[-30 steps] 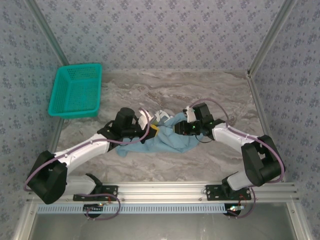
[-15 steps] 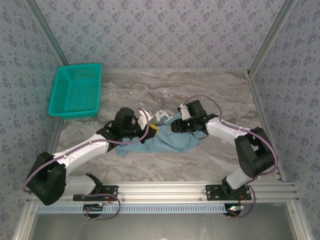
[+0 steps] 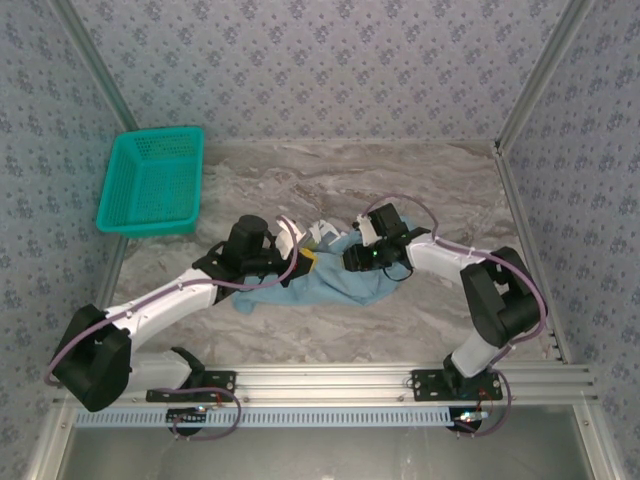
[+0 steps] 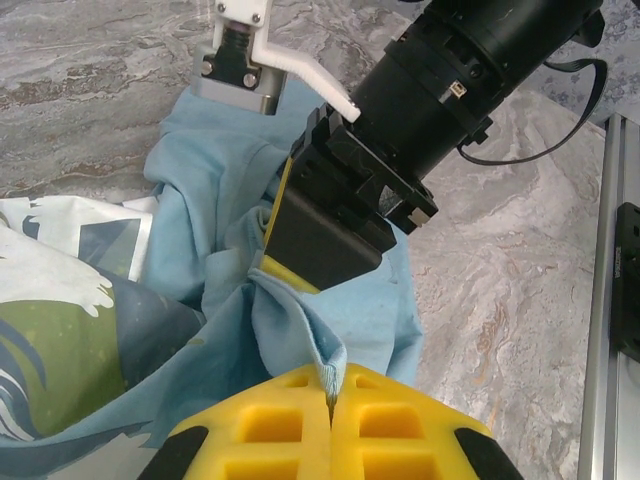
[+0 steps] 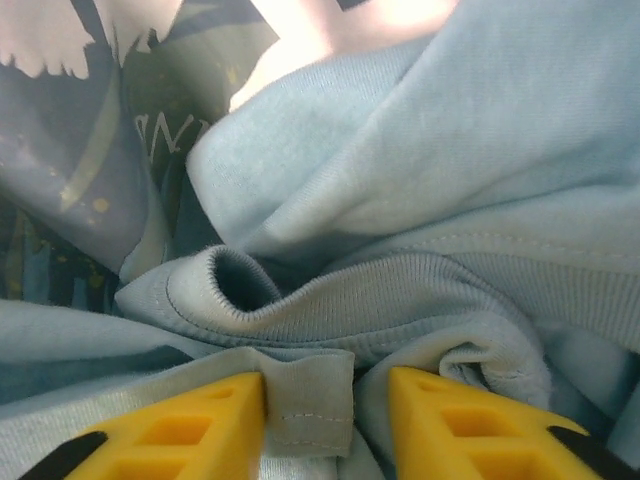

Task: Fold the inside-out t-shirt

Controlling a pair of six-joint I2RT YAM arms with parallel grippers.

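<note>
A grey marbled counter [image 3: 330, 180] takes up the middle of the top view. A teal mesh basket [image 3: 152, 182] sits on it at the upper left. A crumpled light blue t-shirt [image 3: 335, 282] lies at centre, well apart from the basket.

No legible text, number, brand or sign can be read. The t-shirt [image 5: 430, 150] carries a printed picture [image 5: 90, 120]. In the right wrist view a few pale letter-like strokes stand within it, too faint and creased to read. In the left wrist view the picture's colored shapes form no readable characters.
</note>
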